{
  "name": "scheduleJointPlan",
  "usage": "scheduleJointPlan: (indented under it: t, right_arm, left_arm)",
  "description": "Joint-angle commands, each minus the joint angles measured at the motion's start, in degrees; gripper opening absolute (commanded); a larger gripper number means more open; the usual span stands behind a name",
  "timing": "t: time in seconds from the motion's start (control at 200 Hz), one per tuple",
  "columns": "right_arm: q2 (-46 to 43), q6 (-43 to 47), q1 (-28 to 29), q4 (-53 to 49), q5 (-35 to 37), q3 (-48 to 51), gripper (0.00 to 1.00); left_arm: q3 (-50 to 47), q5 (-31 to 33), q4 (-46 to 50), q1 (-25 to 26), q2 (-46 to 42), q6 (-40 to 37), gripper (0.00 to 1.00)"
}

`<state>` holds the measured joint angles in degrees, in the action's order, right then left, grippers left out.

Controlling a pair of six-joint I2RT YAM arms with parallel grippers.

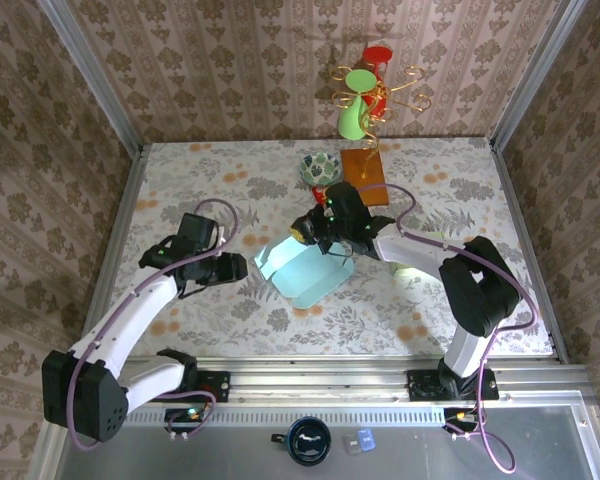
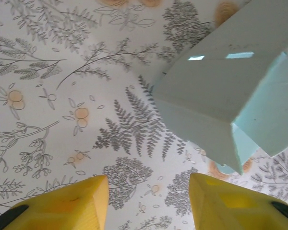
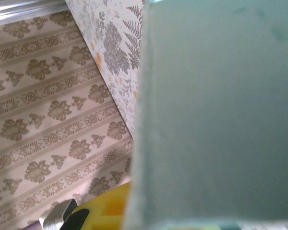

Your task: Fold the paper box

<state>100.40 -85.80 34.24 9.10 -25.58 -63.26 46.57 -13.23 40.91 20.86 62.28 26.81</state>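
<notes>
Left gripper (image 1: 236, 268), left of centre in top view: yellow fingers (image 2: 62, 207) spread wide, nothing held, floral tablecloth (image 2: 62, 96) between them. Just right of it, pale blue paper box (image 1: 306, 272) is held up over mid-table, partly folded. Right gripper (image 1: 316, 232) is at the box's far edge. The sheet blocks its wrist camera, but the jaws are closed on it. Behind it: patterned bowl (image 1: 320, 168), brown board (image 1: 363, 166), green cone (image 1: 352, 112). Dark mug (image 1: 308, 441) at bottom centre.

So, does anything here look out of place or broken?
Nothing looks spilled or torn. The paper box is half folded and held up at a tilt by the right gripper, which fits mid-folding. A dark mug sits off the table, near the arm bases.
</notes>
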Motion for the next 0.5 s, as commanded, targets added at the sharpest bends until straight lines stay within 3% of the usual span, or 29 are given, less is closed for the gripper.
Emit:
scheduleJointPlan:
  t: [0.0,0.495]
  right_arm:
    - [1.2,5.2,-0.7,10.5,-2.9,2.5,0.0]
    - [3.8,9.9,-1.8,25.2,-5.7,12.3,0.0]
  left_arm:
    - [-1.7,0.0,-3.2,-1.5,-0.4,-0.2,0.48]
    - [-10.8,-6.8,-19.3,-3.6,2.2,-6.7,0.44]
